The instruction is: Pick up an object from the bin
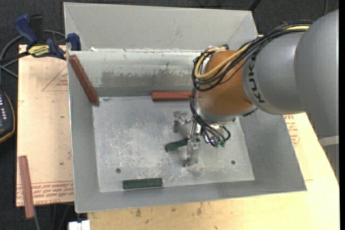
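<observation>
My gripper (185, 140) is down at the bin floor, a little right of the middle. Its two metal fingers stand apart, one (179, 123) toward the back and one (188, 158) toward the front, so it is open. A small dark green block (174, 146) lies on the floor between them, with its left end sticking out. The fingers are on either side of the block, and I cannot tell whether they touch it.
A longer dark green bar (143, 183) lies near the front wall, left of the gripper. A reddish-brown bar (171, 96) rests along the back wall. Another brown bar (83, 79) leans in the back left corner. The arm's orange cover and cables hang over the bin's right side.
</observation>
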Controlling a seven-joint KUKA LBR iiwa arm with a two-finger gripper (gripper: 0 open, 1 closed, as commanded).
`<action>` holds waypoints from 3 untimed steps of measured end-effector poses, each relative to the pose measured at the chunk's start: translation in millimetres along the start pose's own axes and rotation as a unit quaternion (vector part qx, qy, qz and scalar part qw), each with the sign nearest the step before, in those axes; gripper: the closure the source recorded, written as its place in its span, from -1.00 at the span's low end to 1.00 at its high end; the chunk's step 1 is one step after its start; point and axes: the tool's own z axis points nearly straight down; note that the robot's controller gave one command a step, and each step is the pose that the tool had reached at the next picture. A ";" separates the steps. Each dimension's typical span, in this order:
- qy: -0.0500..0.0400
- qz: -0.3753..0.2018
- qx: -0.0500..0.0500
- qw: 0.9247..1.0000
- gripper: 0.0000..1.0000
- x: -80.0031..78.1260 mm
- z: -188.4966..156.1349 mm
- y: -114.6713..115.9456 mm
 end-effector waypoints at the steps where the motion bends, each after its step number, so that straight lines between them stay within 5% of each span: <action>1: 0.001 -0.031 -0.001 1.000 -1.00 2.7 0.3 30.2; 3: 0.000 -0.031 0.000 1.000 -1.00 1.8 0.5 30.6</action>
